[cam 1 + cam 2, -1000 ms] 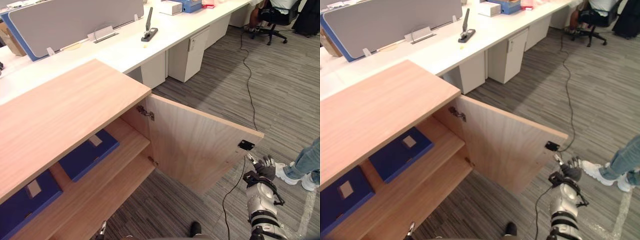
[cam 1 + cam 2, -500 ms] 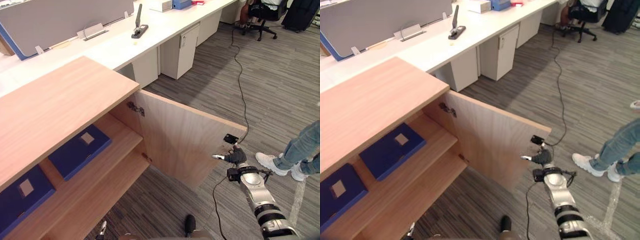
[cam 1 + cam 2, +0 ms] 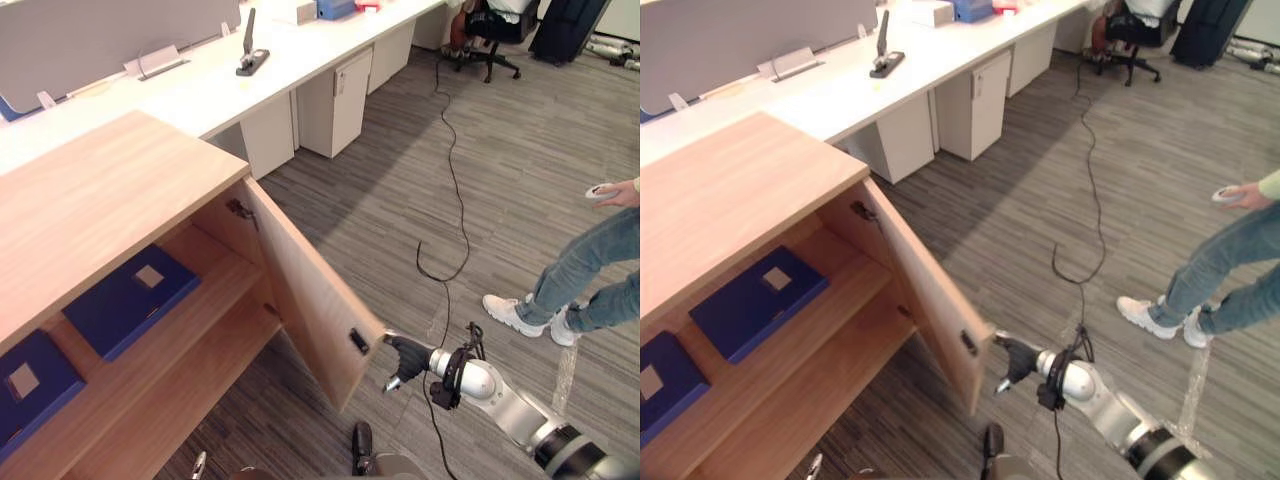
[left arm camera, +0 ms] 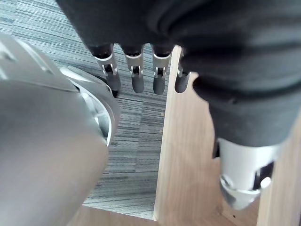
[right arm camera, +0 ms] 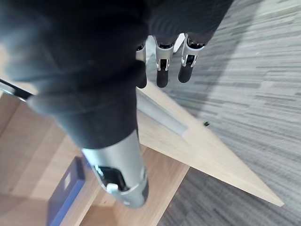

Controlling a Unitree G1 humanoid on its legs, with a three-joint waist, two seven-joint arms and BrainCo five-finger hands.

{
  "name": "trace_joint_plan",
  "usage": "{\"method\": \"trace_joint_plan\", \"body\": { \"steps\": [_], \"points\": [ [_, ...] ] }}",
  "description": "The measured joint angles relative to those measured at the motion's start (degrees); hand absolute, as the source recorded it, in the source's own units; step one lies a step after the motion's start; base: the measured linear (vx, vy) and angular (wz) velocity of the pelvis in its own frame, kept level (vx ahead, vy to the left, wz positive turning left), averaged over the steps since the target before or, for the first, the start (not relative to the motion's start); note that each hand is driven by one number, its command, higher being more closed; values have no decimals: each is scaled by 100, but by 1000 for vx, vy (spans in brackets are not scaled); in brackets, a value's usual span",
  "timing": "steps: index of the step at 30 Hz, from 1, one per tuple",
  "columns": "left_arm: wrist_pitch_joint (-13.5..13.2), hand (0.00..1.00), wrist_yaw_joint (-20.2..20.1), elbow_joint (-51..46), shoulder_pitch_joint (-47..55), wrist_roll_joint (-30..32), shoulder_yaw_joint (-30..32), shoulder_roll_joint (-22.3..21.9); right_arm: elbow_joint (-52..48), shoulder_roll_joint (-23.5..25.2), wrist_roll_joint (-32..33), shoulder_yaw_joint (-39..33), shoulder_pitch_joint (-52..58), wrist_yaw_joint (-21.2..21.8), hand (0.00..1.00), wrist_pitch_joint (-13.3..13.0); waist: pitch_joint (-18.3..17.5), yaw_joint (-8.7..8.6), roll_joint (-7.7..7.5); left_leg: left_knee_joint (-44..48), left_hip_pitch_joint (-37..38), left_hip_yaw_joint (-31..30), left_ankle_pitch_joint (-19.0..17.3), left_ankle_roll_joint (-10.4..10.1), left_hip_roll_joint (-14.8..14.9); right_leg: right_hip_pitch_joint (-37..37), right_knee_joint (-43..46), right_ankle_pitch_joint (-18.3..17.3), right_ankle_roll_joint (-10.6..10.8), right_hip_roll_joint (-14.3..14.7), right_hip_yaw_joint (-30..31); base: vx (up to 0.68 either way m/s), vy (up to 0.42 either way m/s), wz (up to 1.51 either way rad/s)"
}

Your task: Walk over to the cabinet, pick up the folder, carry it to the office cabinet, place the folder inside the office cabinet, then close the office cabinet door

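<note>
Cabinet takes up the 9 o'clock side of the head view. Its door is hinged at the cabinet's 3 o'clock end & stands abt half open, free edge pointing to 5 o'clock. Inside, on the upper shelf, a blue folder lies flat w/ white label up. A second folder, also blue & flat, sits just beside it toward 8 o'clock, narrow gap btwn them.

Right hand is at 5 o'clock, just beside the door's free edge & near the black fitting on the door face. Its fingers are straight & loose, nothing in them. Can't tell if the tips touch the door. In the wrist view the fingertips hang over the door's free edge.

Left hand: fingers straight in a row, thumb apart, nothing held, w/ a wood panel edge past them.

White desk runs 11 to 12 o'clock w/ a black lever tool on it. Office chair is at 1 o'clock. Person at 3 o'clock: jeans, white shoe, small white controller in hand.
</note>
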Motion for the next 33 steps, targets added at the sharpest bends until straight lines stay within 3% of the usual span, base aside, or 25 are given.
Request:
{"method": "trace_joint_plan", "body": {
  "steps": [1, 2, 4, 7, 11, 16, 20, 23, 24, 26, 27, 28, 29, 30, 31, 32, 33],
  "points": [
    [-10, 0, -3, 6, -21, -10, 33, 71, -183, -46, 146, 155, 82, 138, 0, -70, 71, 14, -91, 2, 87, -55, 7, 35, -82, 18, 78, -296, 91, -21, 8, 74, -71, -20],
    [24, 0, -25, 69, 52, -12, 34, 60, -371, -32, 366, 235, 244, 309, 0, -67, 4, 67, -126, 26, 76, -202, 98, 298, -110, 114, -88, -265, 87, 29, 33, 95, -65, -18],
    [23, 0, -81, 63, 34, -15, 99, 66, -505, -220, 538, 234, 459, 684, 0, -80, -62, 90, -130, 96, 69, -226, 282, 440, -161, 154, -102, -240, 118, -5, 56, 75, -16, 3],
    [25, 0, -130, 59, 41, -18, 122, 144, -411, -682, 542, 332, 988, 1226, 0, 5, -79, 90, -280, 366, -27, -217, 580, 437, -181, 375, -360, -183, 149, -94, 29, 85, -23, 10],
    [28, 0, -206, 53, 47, -36, 206, 214, 17, -624, 419, 340, 1325, 1530, 0, 89, -66, 41, -397, 694, -127, -313, 884, 371, -159, 725, -799, -33, 140, -145, 29, 109, -3, 4],
    [34, 0, -202, 10, 108, -93, 213, 199, 1411, 337, -162, 211, 1317, 1396, 0, 194, -104, 65, -456, 1002, -243, -507, 1097, 336, -100, 1004, -1098, 52, 76, -139, -21, 104, 17, 7],
    [32, 0, -188, -107, 175, -149, 38, 171, 2643, 833, -380, -235, 1276, 1437, 0, 148, -102, 113, -558, 1107, -253, -546, 1186, 241, -91, 1247, -1273, 86, 88, -168, -153, 107, 41, 19],
    [-3, 0, -81, -227, 251, -209, -105, 213, 3736, 1216, -462, -511, 1275, 1439, 0, -31, -101, 130, -680, 959, -259, -552, 1194, 229, -137, 1306, -1362, 101, 98, -181, -306, 75, 45, 26],
    [-13, 0, -28, -235, 252, -217, -197, 210, 4172, 1451, -456, -802, 1282, 1450, 0, -205, -112, 131, -705, 836, -260, -584, 1198, 222, -192, 1338, -1402, 110, 111, -204, -400, 55, 29, 35],
    [-29, 0, 49, -252, 234, -252, -345, 197, 4707, 1781, -321, -1345, 1314, 1446, 0, -350, -106, 121, -717, 646, -315, -625, 1288, 77, -312, 1400, -1446, 118, 126, -295, -692, 53, 40, 71],
    [-34, 0, 75, -283, 204, -322, -469, 158, 5544, 2247, -382, -2079, 1001, 450, 0, 97, -70, 141, -655, 483, -381, -619, 1347, -1, -371, 1379, -1408, 115, 128, -347, -920, 25, 51, 115],
    [-31, 0, 89, -326, 114, -342, -637, 59, 6329, 2576, -345, -2733, 572, -481, 0, 598, 27, 171, -453, 230, -425, -631, 1347, -2, -444, 1349, -1333, 83, 144, -381, -1199, -27, 69, 113],
    [-30, 0, 92, -334, 46, -342, -711, 12, 6522, 2633, -332, -2896, 479, -758, 0, 750, 58, 185, -372, 37, -436, -646, 1355, -8, -505, 1341, -1292, 62, 151, -407, -1380, -74, 80, 152],
    [-31, 0, 99, -340, -74, -342, -823, -130, 6696, 2701, -321, -3224, 424, -1106, 0, 915, 140, 229, -155, -199, -488, -681, 1284, 11, -619, 1351, -1248, 24, 160, -466, -1792, -87, 88, 135],
    [-26, 0, 103, -330, -115, -341, -841, -215, 6756, 2740, -293, -3367, 416, -1222, 0, 981, 178, 274, -40, -81, -533, -678, 1133, 31, -651, 1404, -1227, 15, 170, -510, -1961, -87, 121, 156],
    [-23, 0, 118, -325, -108, -341, -829, -288, 6837, 2897, -202, -3676, 430, -1406, 0, 1076, 184, 334, 47, 212, -510, -741, 780, 70, -854, 1513, -1202, -10, 211, -666, -2283, -52, 128, 124],
    [-12, 0, 119, -330, -25, -341, -834, -294, 6828, 3039, -118, -3859, 484, -1486, 0, 1093, 179, 327, 40, 194, -370, -875, 607, 90, -1126, 1616, -1163, -48, 285, -819, -2499, -26, 192, 143]
  ]
}}
